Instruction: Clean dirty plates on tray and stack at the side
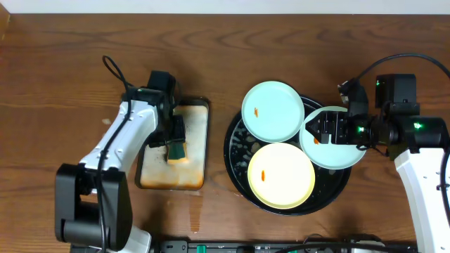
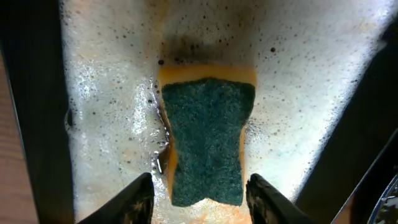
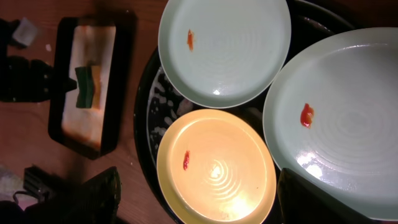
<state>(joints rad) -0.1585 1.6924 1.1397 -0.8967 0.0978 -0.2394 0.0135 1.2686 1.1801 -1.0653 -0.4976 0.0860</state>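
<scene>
- Tray (image 1: 235,151): round, glossy black, right of centre on the wooden table (image 1: 70,63). Its bare floor on the left side is speckled with pale flecks. All three plates are on or over it.
- Far mint plate (image 1: 273,111): pale mint-blue, at the far side of the tray, with its far edge reaching past the rim. It has one small orange smear left of its middle.
- Yellow plate (image 1: 281,176): pale yellow, on the near part of the tray, with one orange smear left of its middle. In the overhead view its far edge meets the far mint plate.
- Right mint plate (image 1: 337,151): pale mint-blue, at the tray's right side and overhanging the rim. A red-orange smear shows on it in the right wrist view. It overlaps the yellow plate's right edge.
- Right gripper (image 3: 199,180): over the right mint plate's left part. Its jaws are spread wide, and one finger is above that plate's rim. They do not touch, and nothing is held between the jaws.
- Metal tray (image 1: 200,137): rectangular and orange-stained, left of the black tray, with a foamy floor.
- Sponge (image 2: 208,146): yellow with the green scrub face up, lying in the foam on the metal tray.
- Left gripper (image 2: 200,193): directly above the sponge. Its jaws are parted, one finger on each side of the sponge's far end, and a sliver of gap shows on one side.
</scene>
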